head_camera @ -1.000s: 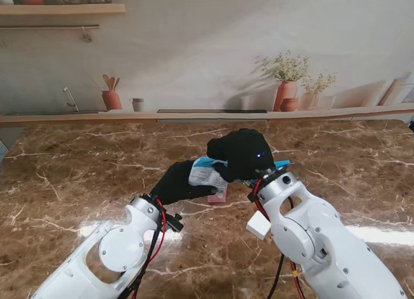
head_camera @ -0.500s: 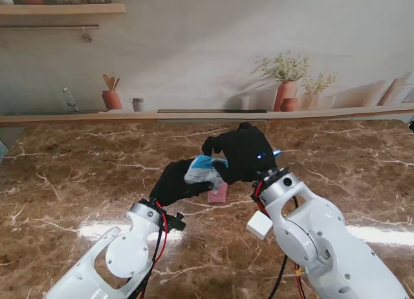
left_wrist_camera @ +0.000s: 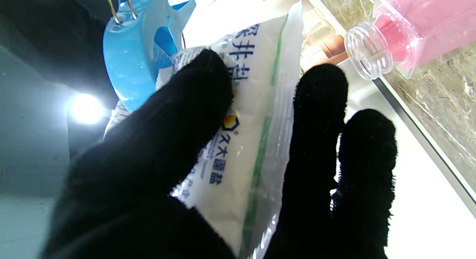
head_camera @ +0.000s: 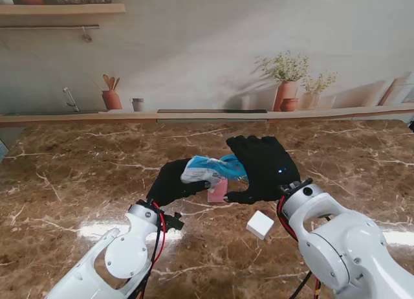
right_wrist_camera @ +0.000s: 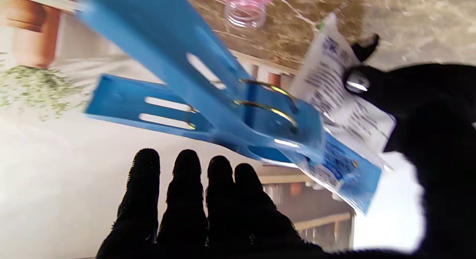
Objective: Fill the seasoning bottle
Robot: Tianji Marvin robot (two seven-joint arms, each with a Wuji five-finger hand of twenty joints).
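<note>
My left hand [head_camera: 173, 182] is clamped on the bag [left_wrist_camera: 238, 114], held over the table just above the pink bottle [head_camera: 217, 190], whose mouth is uncapped. My right hand [head_camera: 262, 168] has its fingers spread beside the blue clip [right_wrist_camera: 208, 102] and grips nothing. The clip seals the bag; I should pinch both handles squarely, holding the bag level so nothing spills

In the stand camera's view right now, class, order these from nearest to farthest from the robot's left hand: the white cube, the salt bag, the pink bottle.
1. Salt bag: held in the left hand.
2. Pink bottle: on the table, just right of that hand.
3. White cube: farther right, nearer to me, beside the right arm.
</note>
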